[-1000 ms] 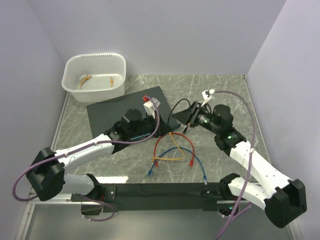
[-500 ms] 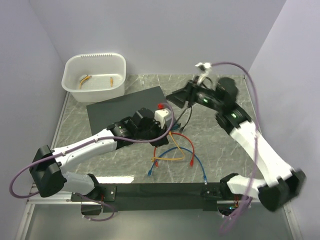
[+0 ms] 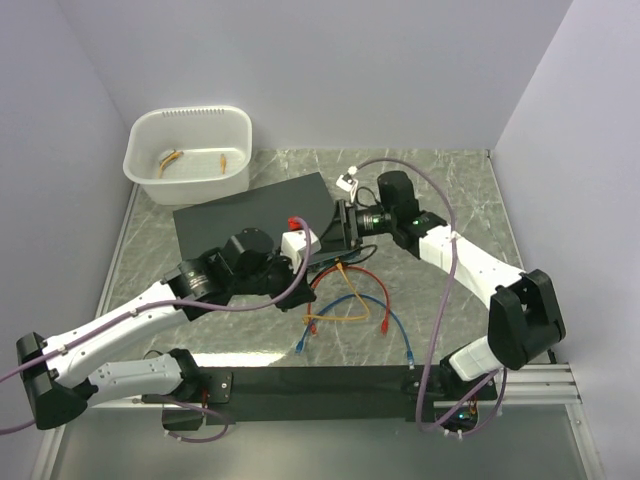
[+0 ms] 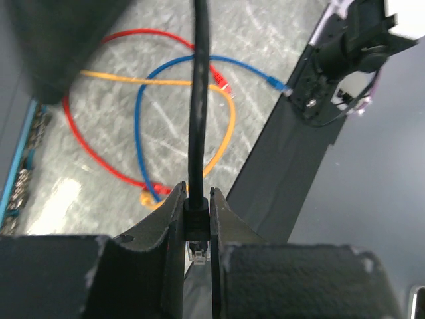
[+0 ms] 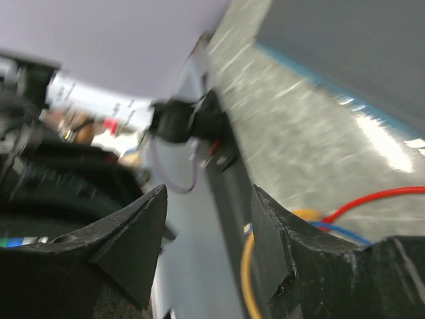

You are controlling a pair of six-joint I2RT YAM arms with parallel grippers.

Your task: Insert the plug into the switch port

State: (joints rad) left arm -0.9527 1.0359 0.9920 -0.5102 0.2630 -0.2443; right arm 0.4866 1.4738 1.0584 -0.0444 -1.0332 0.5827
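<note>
The left hand (image 4: pixel 197 219) pinches a clear plug (image 4: pixel 197 249) on its smooth black cable (image 4: pixel 196 100) — above the grey marbled desk (image 4: pixel 265 26), near the flat black switch (image 3: pixel 250 212). The right hand (image 5: pixel 206 226) gapes empty.

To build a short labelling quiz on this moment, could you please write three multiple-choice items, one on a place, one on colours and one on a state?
1. Where on the grey marble table does the white plastic tub stand?
A. near right corner
B. far left corner
C. between the arm bases

2. What colours are the loose cables lying on the table?
A. red, orange and blue
B. green, white and pink
C. all yellow

3. How is the left gripper?
A. open and empty
B. shut on the tub's rim
C. shut on the black cable's plug

Answers: 1 B, the top view shows the tub at the far left; 2 A, the left wrist view shows those three colours; 3 C, the fingers pinch the plug in that view.
</note>
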